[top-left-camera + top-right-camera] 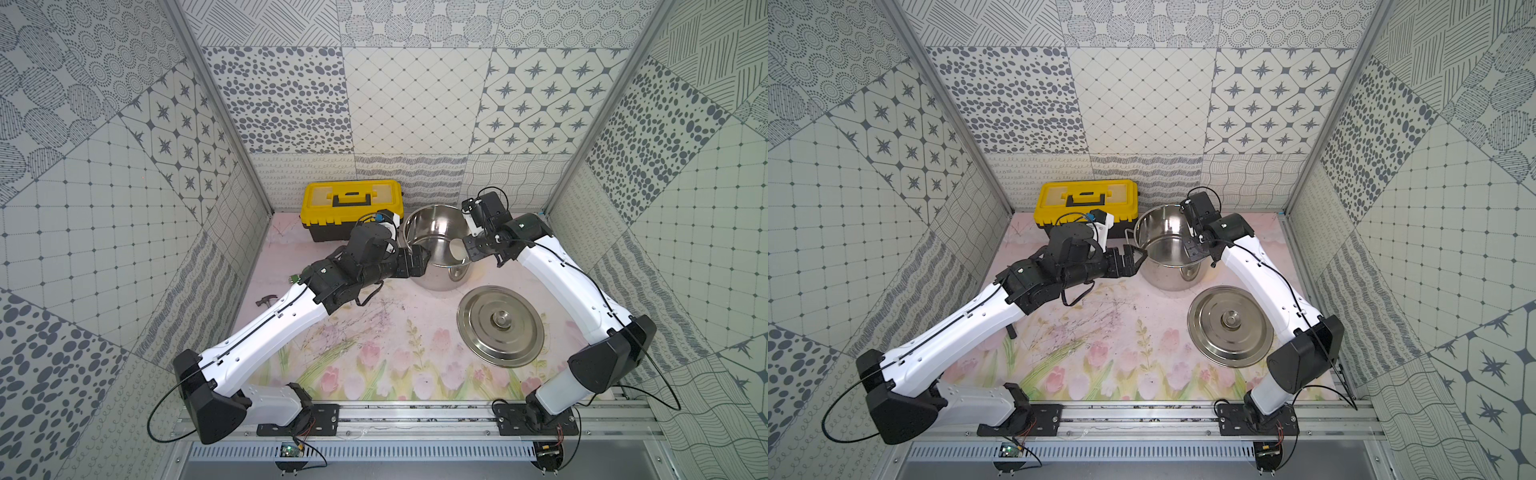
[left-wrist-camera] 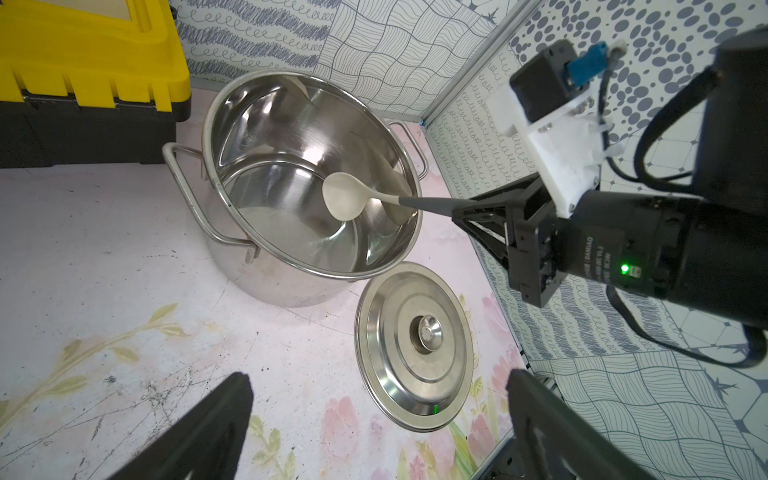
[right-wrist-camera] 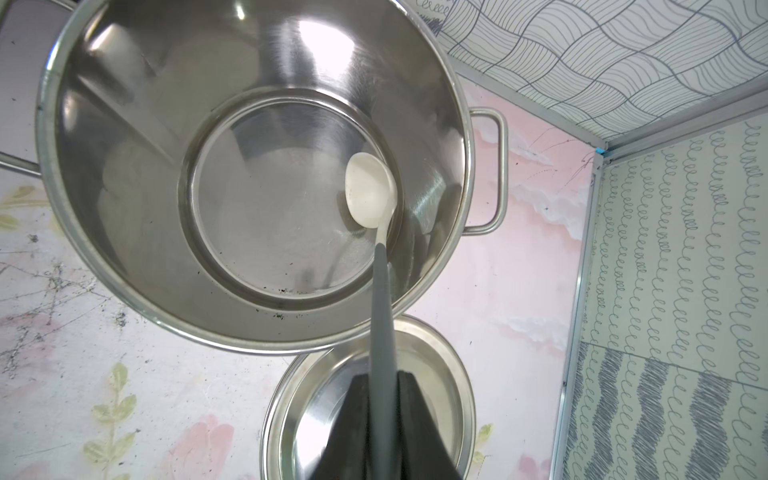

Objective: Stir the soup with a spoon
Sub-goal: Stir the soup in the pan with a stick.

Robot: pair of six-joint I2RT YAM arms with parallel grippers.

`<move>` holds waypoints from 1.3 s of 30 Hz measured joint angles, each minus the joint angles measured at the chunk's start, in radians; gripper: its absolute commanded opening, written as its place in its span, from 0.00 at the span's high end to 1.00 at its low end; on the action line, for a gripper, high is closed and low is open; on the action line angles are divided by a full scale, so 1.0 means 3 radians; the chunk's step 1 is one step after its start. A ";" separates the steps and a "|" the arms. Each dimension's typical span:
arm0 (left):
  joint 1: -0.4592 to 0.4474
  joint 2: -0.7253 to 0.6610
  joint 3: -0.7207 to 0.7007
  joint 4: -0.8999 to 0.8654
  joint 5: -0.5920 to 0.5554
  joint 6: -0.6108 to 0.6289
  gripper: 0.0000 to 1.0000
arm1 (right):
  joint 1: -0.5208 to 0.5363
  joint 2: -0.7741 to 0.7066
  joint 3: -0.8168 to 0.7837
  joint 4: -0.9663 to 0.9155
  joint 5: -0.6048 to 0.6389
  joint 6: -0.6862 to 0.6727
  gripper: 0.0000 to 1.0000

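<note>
Bimanual cell during stirring. The right gripper (image 3: 384, 382) is clamped on the slim dark grey handle of the spoon (image 3: 381, 291), fingers pressed against both sides of the shaft close to its end. From the fingertips the handle runs forward and down across the rim of the stainless-steel stockpot (image 3: 124, 187). The cream-white oval bowl sits inside the pot, ahead of the gripper and close to the wall on the gripper's own side. Whether the bowl touches the floor of the pot cannot be told. The pot's interior shows as polished steel with a few dark specks near the floor's edge.

The left gripper (image 1: 1138, 259) is spread wide and holds nothing. It stands at the far side of the pot from the right gripper, its fingertips just beside the rim near one loop handle; contact cannot be told.

A flat round steel lid (image 1: 478, 328) lies knob up on the floral mat (image 1: 374, 353), beneath and behind the right gripper and just beside the pot. A closed yellow-and-black toolbox (image 1: 351, 208) stands beyond the left gripper's wrist, against the back wall. A small claw hammer (image 1: 266, 300) lies well behind the left gripper, partly hidden by that arm.
</note>
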 measured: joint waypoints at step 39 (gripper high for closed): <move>0.0000 -0.0203 -0.0125 0.0000 -0.0018 -0.0100 0.00 | 0.0399 0.0779 0.0800 -0.0085 -0.0262 0.0445 1.00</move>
